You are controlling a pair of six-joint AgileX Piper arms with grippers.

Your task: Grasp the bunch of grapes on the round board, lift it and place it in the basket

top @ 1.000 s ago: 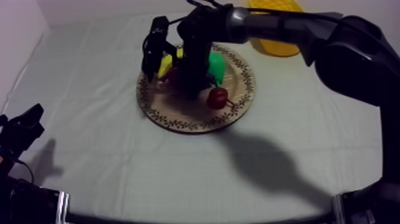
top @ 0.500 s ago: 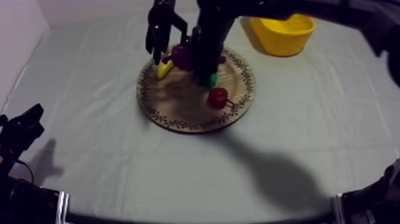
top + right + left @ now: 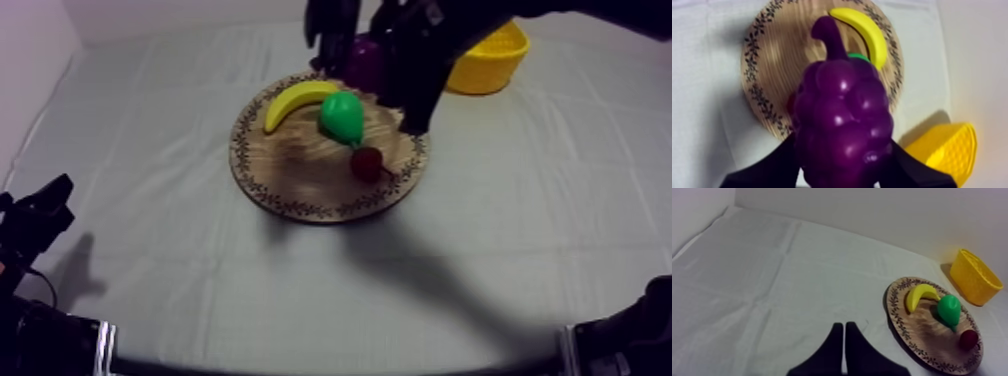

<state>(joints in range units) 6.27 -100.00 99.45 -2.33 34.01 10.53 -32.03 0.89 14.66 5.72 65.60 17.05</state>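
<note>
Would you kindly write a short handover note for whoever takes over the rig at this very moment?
Left gripper: shut on nothing, low over the cloth well away from the wooden board.
Right gripper: shut on the bunch of grapes, held in the air over the board's far rim, short of the yellow basket.
Banana, pear and small red fruit lie on the board.
Done: grapes gripped and off the board.
Left: carry them over the basket, lower, open the fingers, draw the arm back.
</note>
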